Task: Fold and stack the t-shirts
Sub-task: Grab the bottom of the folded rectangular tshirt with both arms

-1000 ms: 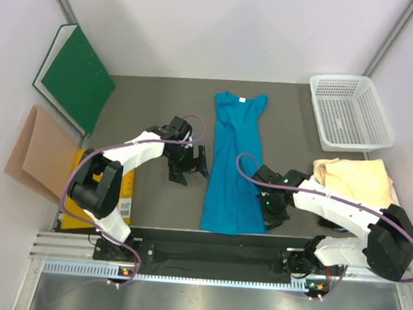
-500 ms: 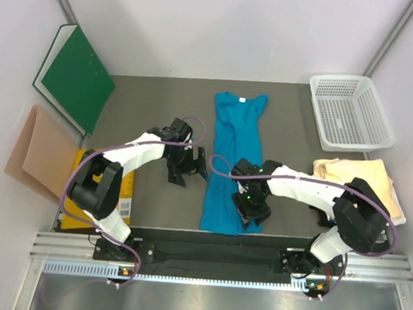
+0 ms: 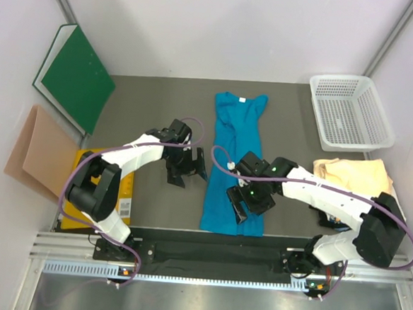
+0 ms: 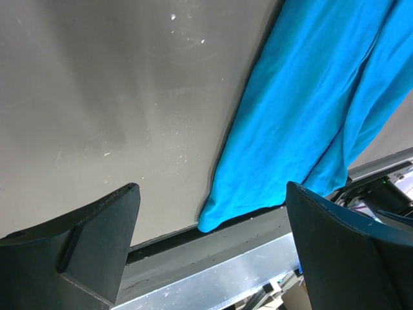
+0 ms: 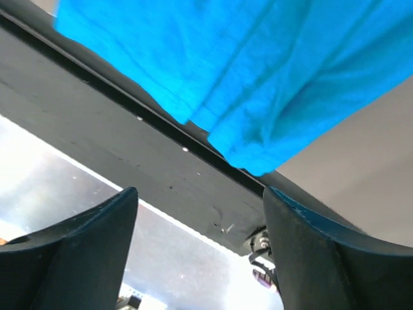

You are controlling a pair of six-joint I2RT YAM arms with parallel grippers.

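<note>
We're mid-fold: the teal tee (image 3: 234,146) lies as a long strip mid-counter, hem at the near edge; the cream tee (image 3: 357,176) is at the right edge. Left gripper (image 3: 189,171) beside the strip and right gripper (image 3: 248,202) over the hem gape wide, empty. Next, we judge, both pinch the hem corners.

Nothing legible: small white neck tag (image 3: 242,98) on the bright teal-blue cloth t-shirt (image 3: 230,139), printed label (image 3: 125,207) on the flat yellow envelope (image 3: 128,188), both too small to read.
</note>
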